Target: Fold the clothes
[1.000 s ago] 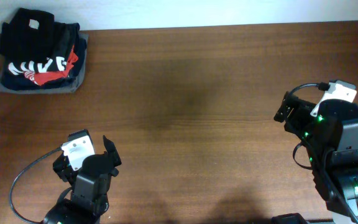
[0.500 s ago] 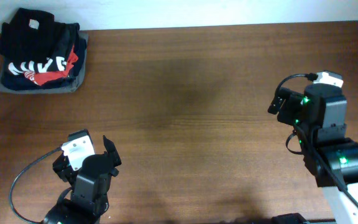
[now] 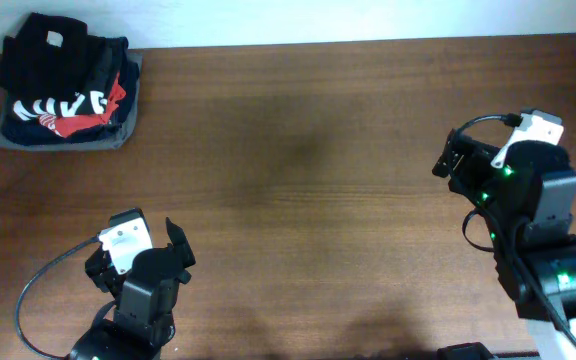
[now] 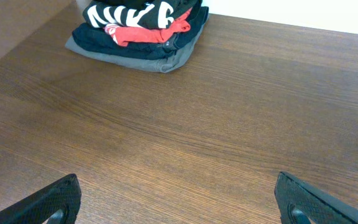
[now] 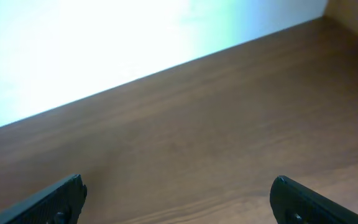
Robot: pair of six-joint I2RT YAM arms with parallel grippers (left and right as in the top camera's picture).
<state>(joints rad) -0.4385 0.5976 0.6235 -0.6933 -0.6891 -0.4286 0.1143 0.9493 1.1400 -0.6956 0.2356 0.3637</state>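
The clothes, a plain black garment with a small pale neck label, lie bunched on top of a stack at the table's far left corner. My left gripper is near the front left, far from the stack, and points toward it. In the left wrist view my left gripper is open over bare wood. My right gripper hovers at the right side. In the right wrist view my right gripper is open with nothing between its fingers and faces the white back wall.
Under the clothes lie a folded black top with white letters and red print and a folded grey garment. The left wrist view shows this stack at the top. The brown table ends at the white wall.
The right arm has swung its wrist a little up and to the left, then turned back partway. The left arm and the stack have not moved.
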